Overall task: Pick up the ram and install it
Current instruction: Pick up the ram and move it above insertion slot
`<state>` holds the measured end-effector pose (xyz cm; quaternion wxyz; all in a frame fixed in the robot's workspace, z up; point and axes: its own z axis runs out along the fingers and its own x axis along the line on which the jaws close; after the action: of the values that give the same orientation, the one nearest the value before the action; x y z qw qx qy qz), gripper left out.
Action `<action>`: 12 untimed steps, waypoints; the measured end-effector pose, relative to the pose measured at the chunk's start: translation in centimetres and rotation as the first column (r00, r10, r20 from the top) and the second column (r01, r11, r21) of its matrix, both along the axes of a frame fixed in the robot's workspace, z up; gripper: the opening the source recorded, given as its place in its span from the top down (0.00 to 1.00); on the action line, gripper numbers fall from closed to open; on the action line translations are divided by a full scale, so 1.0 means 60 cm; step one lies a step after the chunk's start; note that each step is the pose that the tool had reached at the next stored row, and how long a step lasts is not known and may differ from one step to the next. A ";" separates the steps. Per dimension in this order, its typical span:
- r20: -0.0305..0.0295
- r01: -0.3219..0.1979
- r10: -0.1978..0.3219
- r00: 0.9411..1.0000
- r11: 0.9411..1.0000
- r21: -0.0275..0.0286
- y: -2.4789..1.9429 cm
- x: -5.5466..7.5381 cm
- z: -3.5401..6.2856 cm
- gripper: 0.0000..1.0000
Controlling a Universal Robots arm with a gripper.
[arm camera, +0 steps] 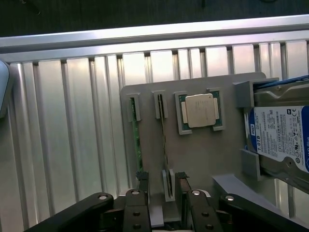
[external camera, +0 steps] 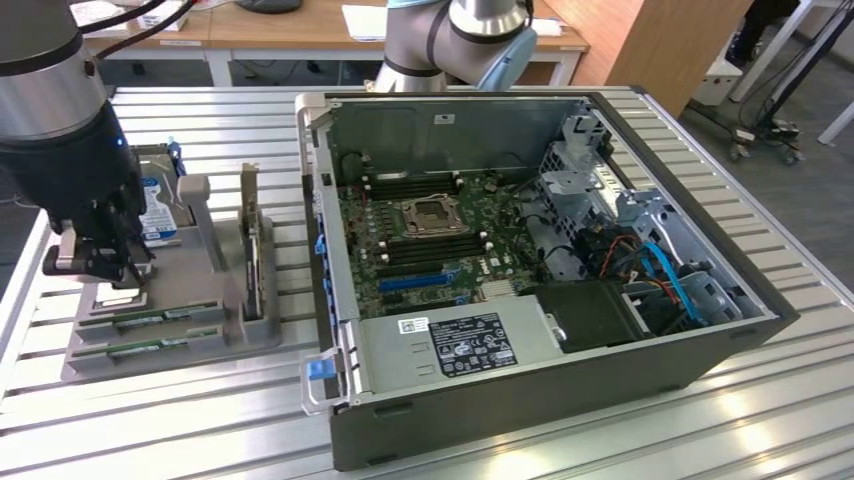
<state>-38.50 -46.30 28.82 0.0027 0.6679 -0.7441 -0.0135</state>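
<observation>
Ram (arm camera: 164, 137) stands on edge in a slot of the grey holder (arm camera: 207, 159), its near end lying between the two fingers (arm camera: 141, 182) of the hand (arm camera: 161, 176). The hand is spread wide and grasps nothing, with a gap showing on each side of the stick. A second green stick (arm camera: 136, 145) sits in the neighbouring slot, just outside one finger. Beyond the other finger lie a processor chip (arm camera: 200, 110) and a blue-labelled hard drive (arm camera: 280, 137). Well apart from the hand on the slatted worktop (arm camera: 72, 145), the opened computer case (external camera: 534, 400) stands toward the exterior view's right.
</observation>
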 end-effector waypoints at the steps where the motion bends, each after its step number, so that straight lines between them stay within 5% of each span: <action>1: 0.000 0.000 0.000 1.000 1.000 0.000 0.0000 0.000 -0.003 0.64; 12: 0.000 -0.029 0.029 1.000 1.000 0.000 -0.0001 0.000 -0.026 0.64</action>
<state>-38.50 -46.30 27.26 0.0030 0.6787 -0.7343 -0.0134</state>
